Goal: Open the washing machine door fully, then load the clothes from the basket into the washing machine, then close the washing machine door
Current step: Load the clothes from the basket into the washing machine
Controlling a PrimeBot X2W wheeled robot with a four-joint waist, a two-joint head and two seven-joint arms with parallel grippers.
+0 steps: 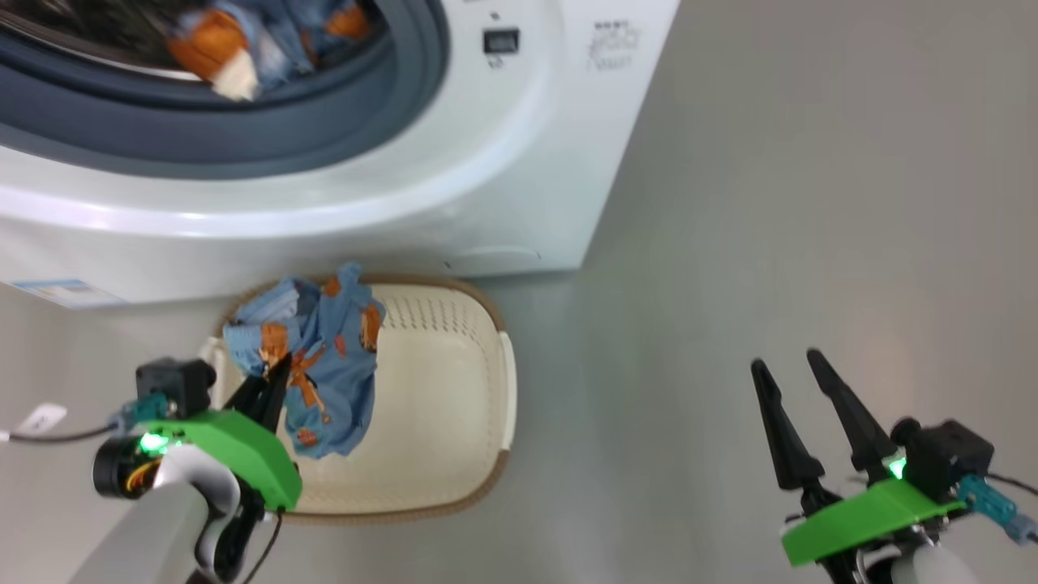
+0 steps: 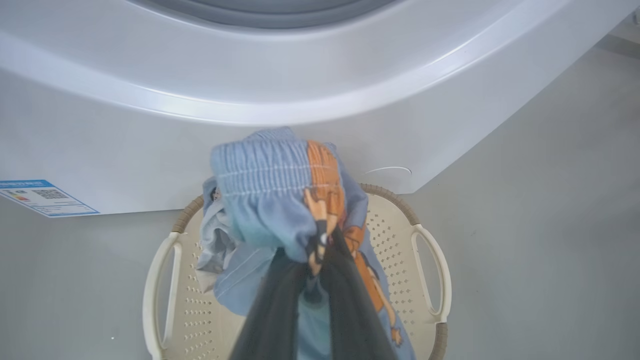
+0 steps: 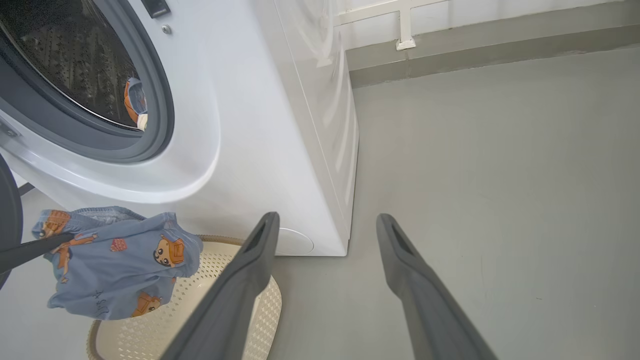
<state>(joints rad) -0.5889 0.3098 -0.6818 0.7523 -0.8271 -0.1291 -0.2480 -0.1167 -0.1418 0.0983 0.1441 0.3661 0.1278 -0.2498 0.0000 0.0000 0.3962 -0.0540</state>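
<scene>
Over the basket point(image 1: 442, 381), your left gripper point(image 1: 272, 380) is pinched tight on a blue garment point(image 1: 336, 365). It's grabbed near the elastic waistband, so the rest hangs free below the fingers. From the right wrist view, the fabric looks lifted clear of the basket bottom, with the hem low over the rim.

Basket sits on the floor point(image 1: 770, 203) just beside the washing machine point(image 1: 519, 162) front, right below the drum point(image 3: 75, 60) opening. Short lift path, likely why it's parked there. The other garment point(image 1: 235, 49) lies inside the drum near the grey gasket point(image 1: 324, 138).

Drum mouth is unobstructed. I can't place the door for certain; a dark curved edge at the left of the right wrist view may be it.

Your right gripper point(image 1: 782, 362) hangs well off to the side over bare floor, fingers spread wide, holding nothing. That puts it out of the left arm's way and free for the door.

My read: this is the last item to load. You'll want a lift over the gasket lip and a deep release. Otherwise the hanging tail can drape on the gasket and foul the door seal.
</scene>
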